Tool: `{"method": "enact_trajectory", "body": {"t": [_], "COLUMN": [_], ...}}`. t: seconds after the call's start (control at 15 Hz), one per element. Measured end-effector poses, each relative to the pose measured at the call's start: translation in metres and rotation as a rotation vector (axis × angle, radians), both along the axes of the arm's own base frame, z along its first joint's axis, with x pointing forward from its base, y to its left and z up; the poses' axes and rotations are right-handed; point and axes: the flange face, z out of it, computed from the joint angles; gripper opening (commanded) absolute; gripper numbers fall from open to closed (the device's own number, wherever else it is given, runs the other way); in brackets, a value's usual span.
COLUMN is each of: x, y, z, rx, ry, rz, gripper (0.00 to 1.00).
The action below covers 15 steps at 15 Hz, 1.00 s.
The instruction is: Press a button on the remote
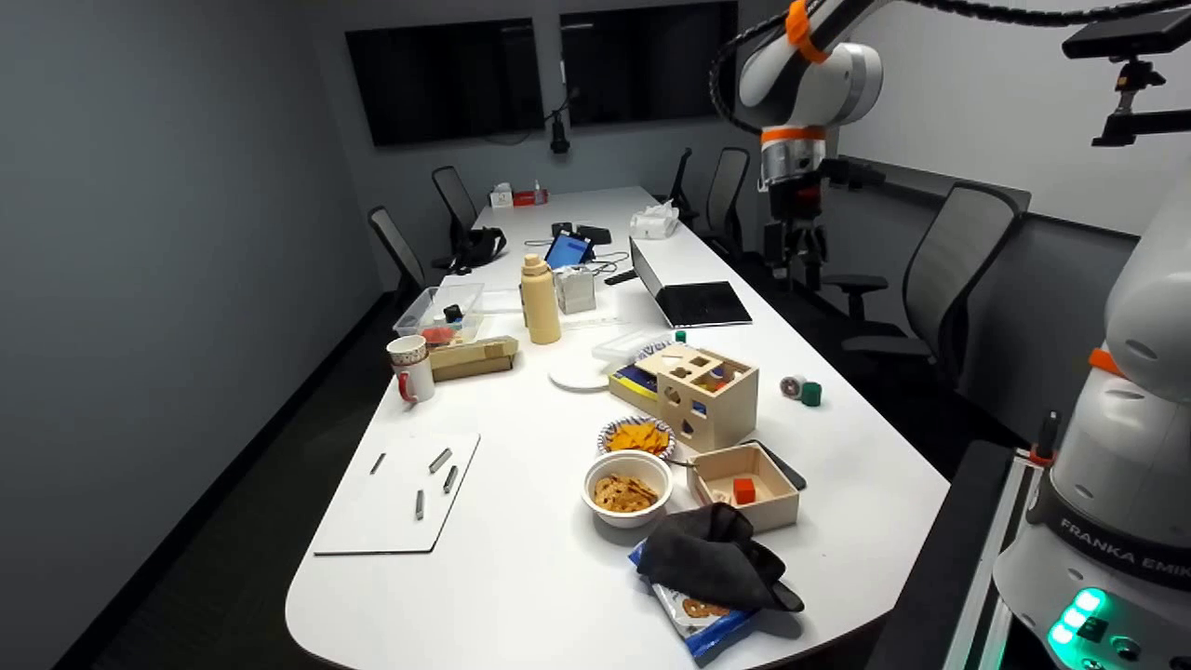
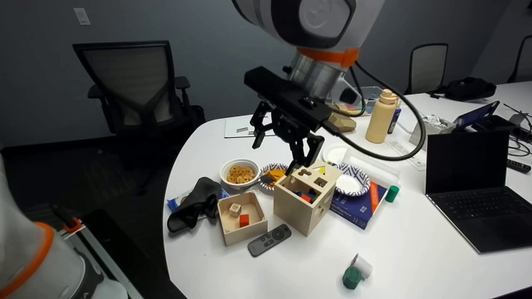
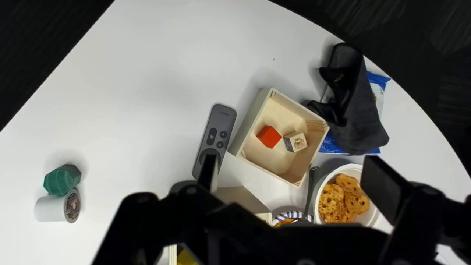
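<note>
- one rumpled, soft black cloth (image 2: 197, 205) lay at the left in an exterior view, across one glossy blue packet (image 2: 176, 201).
- one smooth, round white bowl (image 2: 225, 169) held bumpy brown biscuits (image 2: 241, 174), too heaped to count.
- one open, square, pale wooden tray (image 2: 245, 237) held two small cubes: one printed wooden cube (image 2: 235, 209) and one smooth, bright red cube (image 2: 244, 220).
- one slim, round-cornered, dark grey remote (image 2: 269, 240) lay flat on the smooth white table (image 2: 307, 265), just beside the tray; i could not tell whether they touched. the wrist view showed one long oval button (image 3: 211, 136), two small round buttons (image 3: 223, 134) and one large dark ring (image 3: 204, 152) on it.
- one black, jointed, two-fingered gripper (image 2: 274, 157) hung above the table with its fingers spread wide. the remote was below it, well apart; in the wrist view one fingertip (image 3: 207, 171) hid part of the ring end.
- one pale wooden box (image 2: 297, 214) had shaped holes cut in its faces and coloured blocks (image 2: 306, 198) inside.
- one faceted green piece (image 2: 352, 277) and one smooth white cylinder (image 2: 361, 265), tipped on its side, lay beside each other, farther right.
- one thin, black-screened laptop (image 2: 467, 162) stood open, and one slim black handset (image 2: 518, 166) lay past it.
</note>
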Motion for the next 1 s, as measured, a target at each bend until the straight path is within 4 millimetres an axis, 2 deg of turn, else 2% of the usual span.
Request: {"method": "enact_trajectory", "body": {"t": [0.2,0.4,0.73,0.8,0.87,1.0], "x": [0.011,0.017,0.018,0.017,0.016,0.014], "y": [0.007,0.001,-0.012,-0.012,-0.011,-0.009], "z": [-0.051,-0.099,-0.159,-0.168,-0.177,-0.192], "rx": [-0.019,-0.051,-0.078,-0.076,-0.074,-0.067], "ry": [-0.019,-0.075,-0.116,-0.111,-0.105,-0.094], "rz": [-0.022,-0.09,-0.198,-0.208,-0.216,-0.229], "gripper": [1.0,1.0,1.0,0.75,0.74,0.58]}}
